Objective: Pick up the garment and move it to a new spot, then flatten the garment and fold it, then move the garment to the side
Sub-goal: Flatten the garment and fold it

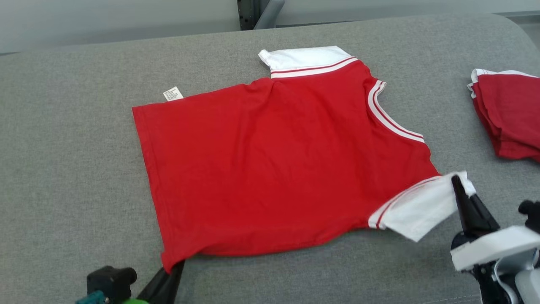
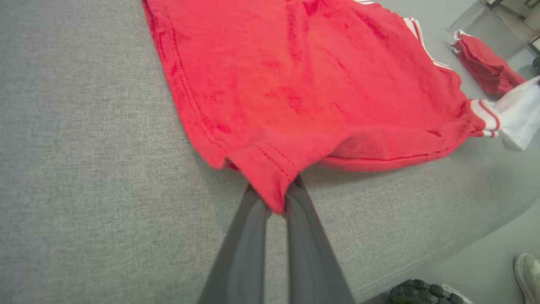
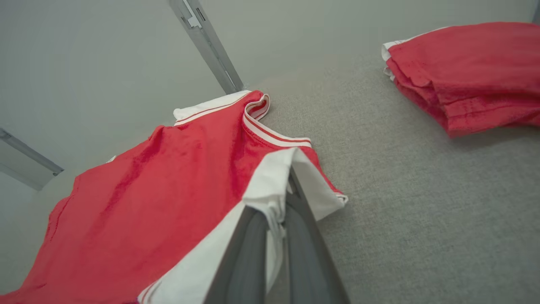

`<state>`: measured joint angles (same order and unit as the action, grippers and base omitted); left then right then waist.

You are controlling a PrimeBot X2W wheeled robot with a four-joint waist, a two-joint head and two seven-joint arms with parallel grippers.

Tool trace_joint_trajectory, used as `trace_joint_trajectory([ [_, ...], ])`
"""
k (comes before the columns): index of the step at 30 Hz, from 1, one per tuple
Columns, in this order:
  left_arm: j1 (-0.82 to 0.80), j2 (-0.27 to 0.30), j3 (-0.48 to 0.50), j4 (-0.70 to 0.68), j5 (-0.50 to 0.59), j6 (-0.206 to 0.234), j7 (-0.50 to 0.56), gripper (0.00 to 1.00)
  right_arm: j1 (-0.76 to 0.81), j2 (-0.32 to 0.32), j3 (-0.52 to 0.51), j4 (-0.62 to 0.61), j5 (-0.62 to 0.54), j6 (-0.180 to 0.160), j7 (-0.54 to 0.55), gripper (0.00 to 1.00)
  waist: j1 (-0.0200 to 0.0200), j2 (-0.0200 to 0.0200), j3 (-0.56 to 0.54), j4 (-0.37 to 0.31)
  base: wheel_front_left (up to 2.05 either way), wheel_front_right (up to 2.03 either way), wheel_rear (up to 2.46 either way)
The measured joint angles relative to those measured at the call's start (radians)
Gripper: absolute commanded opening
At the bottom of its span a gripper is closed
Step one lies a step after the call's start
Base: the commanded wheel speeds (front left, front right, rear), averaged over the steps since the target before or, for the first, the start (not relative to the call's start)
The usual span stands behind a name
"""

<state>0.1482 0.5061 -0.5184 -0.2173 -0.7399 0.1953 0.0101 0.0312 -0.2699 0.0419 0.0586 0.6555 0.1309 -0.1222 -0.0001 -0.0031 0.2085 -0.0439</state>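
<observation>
Red garment (image 1: 278,160): spread on grey fabric surface (image 1: 63,169), stretched between both grippers.
Left gripper (image 2: 276,202): clamped on near hem corner.
Right gripper (image 1: 458,183): pinching white sleeve (image 1: 422,207) edge.

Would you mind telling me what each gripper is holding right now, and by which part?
Both hold the red shirt: the left gripper pinches its bottom hem corner, the right gripper its white sleeve.

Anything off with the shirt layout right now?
Minor: on the shirt, the care label pokes out at the far edge, and the near edge bunches between the left gripper and right gripper.
</observation>
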Motion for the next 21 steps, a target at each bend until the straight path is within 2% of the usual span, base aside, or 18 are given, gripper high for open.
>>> trace_joint_trajectory([
  [4,-0.077,0.058,0.024,-0.050,0.000,0.021,0.109,0.00,-0.146,-0.028,0.000,-0.029,-0.018,0.000,0.104,0.00,0.0000,0.0000,0.029,0.002,0.00,0.00,0.00],
  [6,-0.115,0.068,0.036,-0.063,-0.017,0.025,0.150,0.00,-0.223,-0.027,0.006,-0.014,-0.026,0.000,0.154,0.00,0.0000,0.0000,0.043,0.003,0.00,0.00,0.00],
  [11,-0.233,0.067,0.047,0.001,-0.063,0.014,0.241,0.00,-0.380,-0.016,0.017,0.113,-0.071,0.000,0.238,0.00,0.0000,0.0000,0.065,0.022,0.00,0.00,0.00],
  [17,-0.365,0.022,0.014,0.164,-0.100,-0.030,0.339,0.00,-0.498,0.022,0.058,0.294,-0.131,0.000,0.248,0.00,0.0000,0.0000,0.071,0.053,0.00,0.00,0.00],
  [18,-0.380,0.015,0.007,0.191,-0.111,-0.037,0.351,0.20,-0.512,0.024,0.070,0.318,-0.145,0.000,0.239,0.00,0.0000,0.0000,0.072,0.056,0.00,0.00,0.00],
  [19,-0.393,0.007,0.002,0.217,-0.120,-0.044,0.361,0.50,-0.523,0.025,0.084,0.336,-0.156,0.000,0.223,0.38,0.0000,0.0000,0.072,0.058,0.00,0.00,0.00],
  [20,-0.404,0.003,-0.004,0.239,-0.121,-0.051,0.370,1.00,-0.534,0.030,0.092,0.351,-0.159,0.000,0.206,1.00,0.0000,0.0000,0.071,0.058,0.00,0.00,0.00],
  [21,-0.404,0.003,-0.004,0.239,-0.121,-0.051,0.370,1.00,-0.534,0.030,0.092,0.351,-0.159,0.000,0.206,1.00,0.0000,0.0000,0.071,0.058,0.00,0.00,0.00],
])
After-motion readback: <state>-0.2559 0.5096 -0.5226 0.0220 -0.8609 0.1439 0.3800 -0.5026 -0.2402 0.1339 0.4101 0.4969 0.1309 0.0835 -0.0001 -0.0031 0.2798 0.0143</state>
